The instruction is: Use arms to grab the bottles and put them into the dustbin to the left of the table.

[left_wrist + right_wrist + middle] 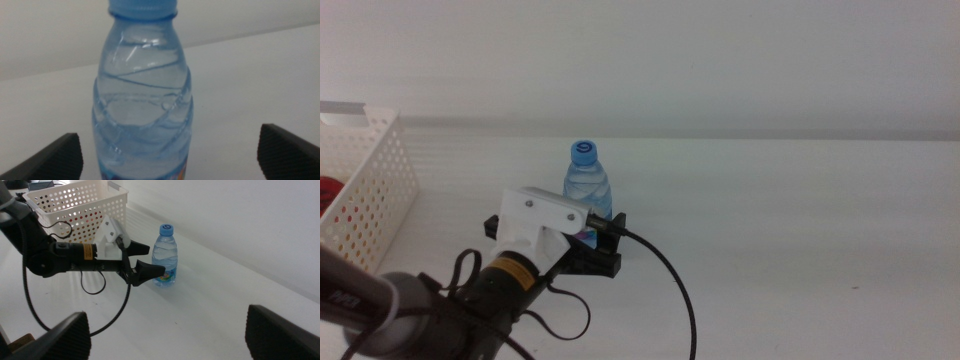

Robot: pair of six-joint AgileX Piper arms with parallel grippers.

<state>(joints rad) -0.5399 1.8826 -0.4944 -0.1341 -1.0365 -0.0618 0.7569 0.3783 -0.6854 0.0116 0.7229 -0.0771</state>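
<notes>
A small clear water bottle with a blue cap stands upright on the white table. My left gripper reaches in from the lower left and is open. Its two dark jaws stand on either side of the bottle's lower body without touching it. The left wrist view shows the bottle close up between the spread jaws of the left gripper. The white perforated dustbin sits at the far left. My right gripper hangs open and empty, well back from the bottle and the left gripper.
Something red lies inside the dustbin, seen over its rim and through its holes. A black cable trails from the left wrist across the table toward the front edge. Bare tabletop stretches to the right of the bottle.
</notes>
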